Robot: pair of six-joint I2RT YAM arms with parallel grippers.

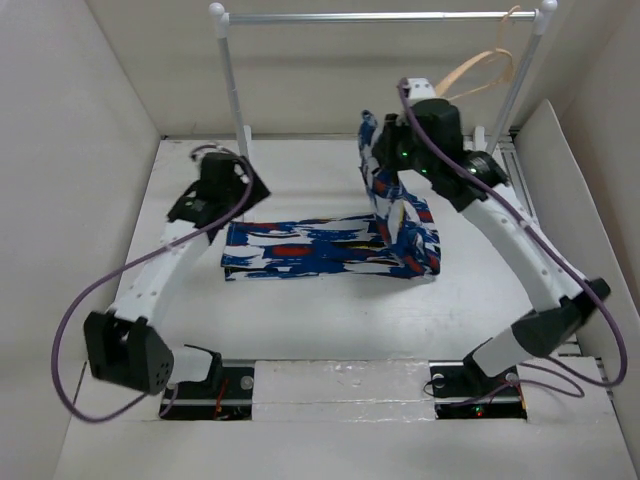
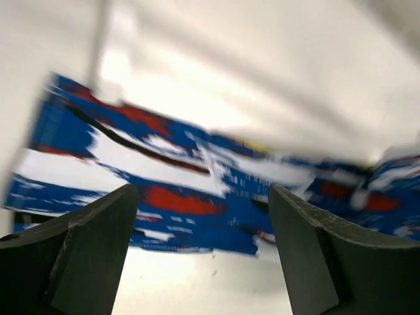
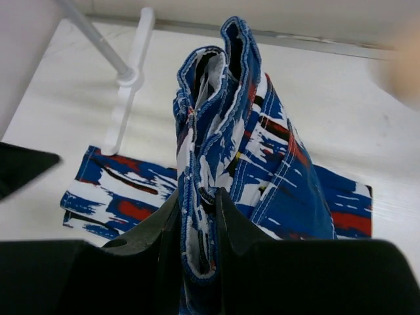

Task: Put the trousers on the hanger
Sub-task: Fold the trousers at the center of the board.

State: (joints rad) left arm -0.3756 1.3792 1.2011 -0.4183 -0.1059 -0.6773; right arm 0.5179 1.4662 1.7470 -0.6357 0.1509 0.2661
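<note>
— Which step?
— Lifting: your right fingers [image 3: 164, 230] pinch the trousers [image 1: 330, 245] by one raised end; the rest lies on the table [image 1: 330, 330]. Left fingers [image 2: 98, 236] spread.
— Next?
— Lay that end back over the rest.

Stitched matt cloth trousers [image 3: 262, 151], smooth metal rail [image 1: 380, 16]

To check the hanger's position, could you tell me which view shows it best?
The top view: the hanger hangs clearly from the rail's right end. The right wrist view gives only a blurred tan patch, possibly it; the left wrist view shows none of it.
</note>
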